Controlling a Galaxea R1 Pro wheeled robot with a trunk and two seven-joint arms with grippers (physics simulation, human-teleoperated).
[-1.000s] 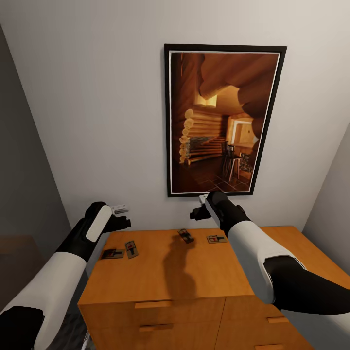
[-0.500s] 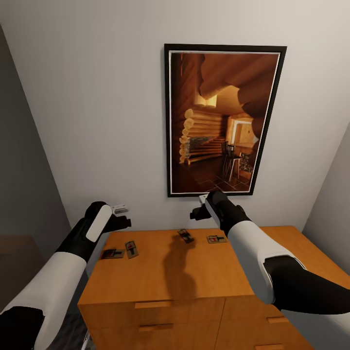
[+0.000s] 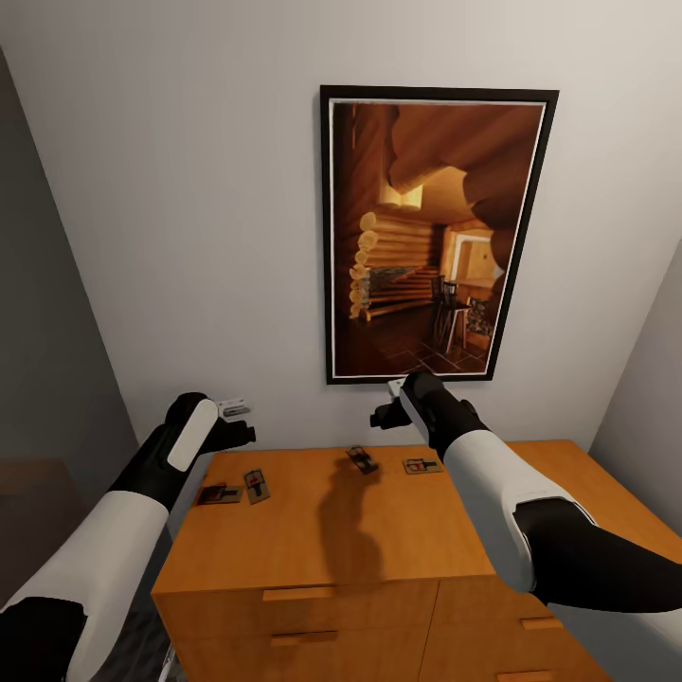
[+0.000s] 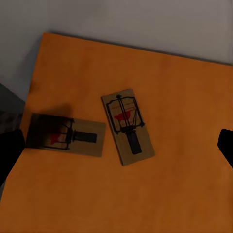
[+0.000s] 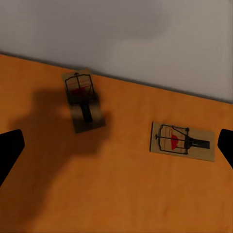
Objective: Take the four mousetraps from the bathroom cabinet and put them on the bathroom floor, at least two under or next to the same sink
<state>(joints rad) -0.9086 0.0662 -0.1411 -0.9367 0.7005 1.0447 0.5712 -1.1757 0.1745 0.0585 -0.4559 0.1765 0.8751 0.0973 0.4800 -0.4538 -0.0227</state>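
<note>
Four mousetraps (image 3: 258, 486) flat on one cabinet (image 3: 313, 540) top.

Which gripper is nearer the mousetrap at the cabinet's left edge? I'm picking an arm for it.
Left. The left gripper hovers just above and behind that mousetrap; the right gripper is off toward the cabinet's middle.

A tall framed picture (image 3: 439, 235) of a log-cabin interior is hanging on the pale wall (image 3: 189, 218), its black frame enclosing warm brown timbers and a lit doorway. Grey side walls (image 3: 47, 313) are closing in at both edges, the left one darker.
</note>
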